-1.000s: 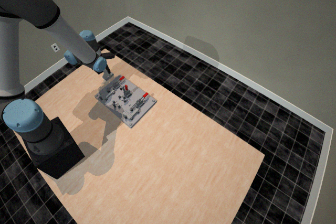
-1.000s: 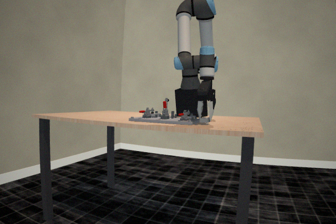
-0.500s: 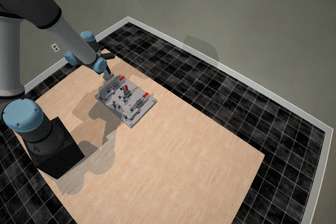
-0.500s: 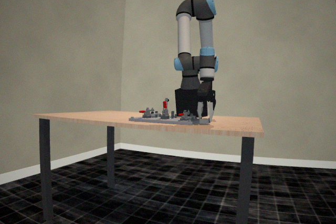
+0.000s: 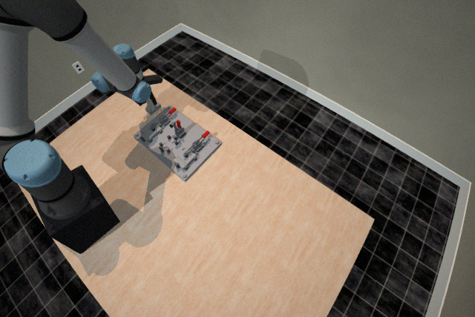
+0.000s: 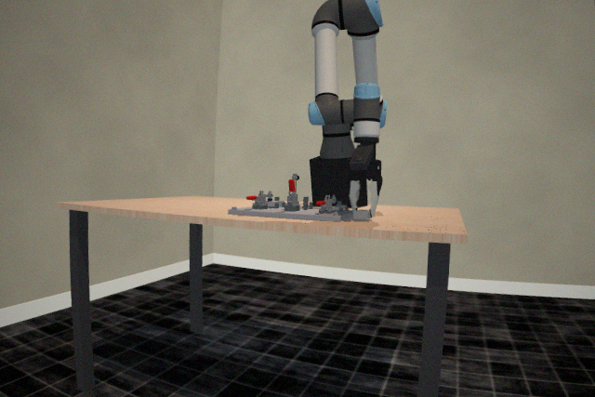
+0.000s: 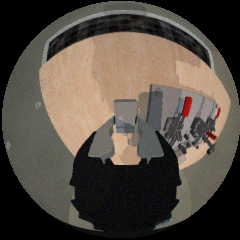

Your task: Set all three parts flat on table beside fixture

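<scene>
While clamped on a grey part [image 7: 125,116], gripper [image 7: 126,131] sits low beside fixture [image 7: 186,124].

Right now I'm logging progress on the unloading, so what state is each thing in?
gripper: shut on the grey part, low over the table beside the fixture.
grey part: held between the fingers, out of the fixture.
middle clamp: red handle upright.
two outer clamps: red handles lying flat.
fixture: flat on the table.
</scene>
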Robot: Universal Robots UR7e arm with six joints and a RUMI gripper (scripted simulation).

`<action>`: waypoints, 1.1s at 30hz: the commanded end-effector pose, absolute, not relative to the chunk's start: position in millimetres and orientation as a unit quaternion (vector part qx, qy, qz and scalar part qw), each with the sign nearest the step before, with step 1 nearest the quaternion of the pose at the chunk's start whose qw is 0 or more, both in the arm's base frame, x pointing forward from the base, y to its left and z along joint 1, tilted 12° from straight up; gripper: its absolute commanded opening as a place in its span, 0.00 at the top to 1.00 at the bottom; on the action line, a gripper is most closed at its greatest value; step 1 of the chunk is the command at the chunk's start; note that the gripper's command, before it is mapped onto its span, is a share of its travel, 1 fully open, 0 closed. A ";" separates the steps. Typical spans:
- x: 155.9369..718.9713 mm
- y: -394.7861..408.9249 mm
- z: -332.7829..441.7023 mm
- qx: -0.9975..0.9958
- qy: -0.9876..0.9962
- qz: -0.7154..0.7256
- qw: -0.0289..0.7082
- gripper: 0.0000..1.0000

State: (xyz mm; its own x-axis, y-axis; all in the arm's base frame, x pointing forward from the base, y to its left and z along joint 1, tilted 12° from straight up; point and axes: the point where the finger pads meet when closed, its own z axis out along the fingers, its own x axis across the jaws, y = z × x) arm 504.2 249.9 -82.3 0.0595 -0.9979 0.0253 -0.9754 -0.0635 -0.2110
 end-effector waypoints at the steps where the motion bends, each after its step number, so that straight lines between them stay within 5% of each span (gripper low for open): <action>1: 506.7 250.0 -80.6 -0.724 0.681 -0.083 0.071 1.00; 33: 509.0 250.0 -86.5 -0.724 0.681 -0.083 0.071 1.00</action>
State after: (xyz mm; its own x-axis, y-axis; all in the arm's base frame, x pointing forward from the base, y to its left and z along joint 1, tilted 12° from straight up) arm 506.5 249.9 -88.0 0.0590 -0.9979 0.0252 -0.9754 -0.0630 -0.2111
